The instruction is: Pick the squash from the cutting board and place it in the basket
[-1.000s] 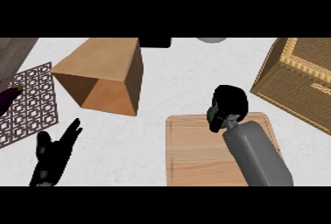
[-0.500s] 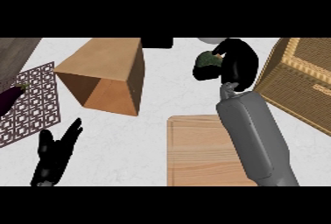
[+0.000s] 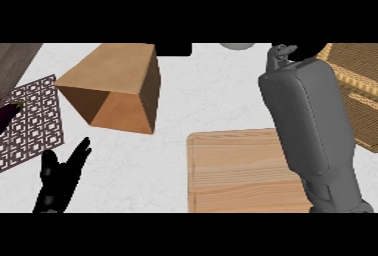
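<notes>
The right arm (image 3: 310, 125) reaches far across the counter (image 3: 207, 105), and only a small dark bit of the right hand (image 3: 279, 54) shows past the end of the grey forearm, close to the woven basket (image 3: 354, 75) at the right edge. The forearm covers most of that hand, so it is not possible to tell if its fingers are curled or spread. The squash cannot be seen now, so where it is, which way it points and how its long side lies cannot be told either. Half a second ago a greenish thing showed in the right hand above the board; now the hand has gone farther up and to the right, and that thing is hidden. The wooden cutting board (image 3: 236, 175) has nothing lying on the part that shows. The left hand (image 3: 59, 180) rests low at the left with its fingers straight and spread, just where it was before, holding nothing.
</notes>
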Available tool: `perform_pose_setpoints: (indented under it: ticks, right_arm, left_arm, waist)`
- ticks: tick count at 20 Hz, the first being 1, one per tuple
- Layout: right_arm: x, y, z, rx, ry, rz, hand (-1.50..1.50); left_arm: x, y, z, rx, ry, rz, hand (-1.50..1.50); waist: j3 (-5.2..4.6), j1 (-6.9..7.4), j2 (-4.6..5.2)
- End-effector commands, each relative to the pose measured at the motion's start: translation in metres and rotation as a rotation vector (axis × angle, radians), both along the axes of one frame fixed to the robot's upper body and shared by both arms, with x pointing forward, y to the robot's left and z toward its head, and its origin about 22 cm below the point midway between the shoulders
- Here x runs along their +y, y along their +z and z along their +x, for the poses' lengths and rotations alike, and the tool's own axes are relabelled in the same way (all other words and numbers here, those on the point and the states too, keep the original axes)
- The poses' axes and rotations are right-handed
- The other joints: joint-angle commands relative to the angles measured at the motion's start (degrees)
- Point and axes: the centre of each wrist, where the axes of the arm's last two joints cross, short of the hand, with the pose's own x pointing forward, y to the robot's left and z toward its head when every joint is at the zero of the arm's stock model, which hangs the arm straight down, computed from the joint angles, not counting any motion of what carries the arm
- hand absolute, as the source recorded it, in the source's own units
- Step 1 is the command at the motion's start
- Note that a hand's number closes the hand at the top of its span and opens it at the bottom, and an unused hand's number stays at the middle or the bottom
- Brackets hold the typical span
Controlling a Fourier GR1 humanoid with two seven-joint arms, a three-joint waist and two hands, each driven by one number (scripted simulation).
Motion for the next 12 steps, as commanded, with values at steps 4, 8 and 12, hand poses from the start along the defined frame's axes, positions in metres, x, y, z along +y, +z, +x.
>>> perform_pose_setpoints:
  ticks: [4, 8, 12]
  right_arm:
    - [-0.029, 0.062, -0.003, -0.05, -0.151, 0.062, 1.5]
    - [-0.075, 0.07, 0.014, -0.021, -0.204, 0.07, 1.5]
    - [-0.101, 0.069, 0.017, 0.014, -0.229, 0.062, 1.5]
  left_arm:
    - [-0.003, -0.018, -0.01, 0.071, 0.021, -0.01, 0.0]
    - [0.004, -0.021, -0.005, 0.071, 0.014, -0.03, 0.0]
    - [0.006, -0.016, -0.01, 0.062, 0.015, -0.007, 0.0]
  waist:
    - [-0.45, -0.69, 0.12]
    - [-0.46, -0.47, 0.4]
    - [-0.43, -0.34, 0.31]
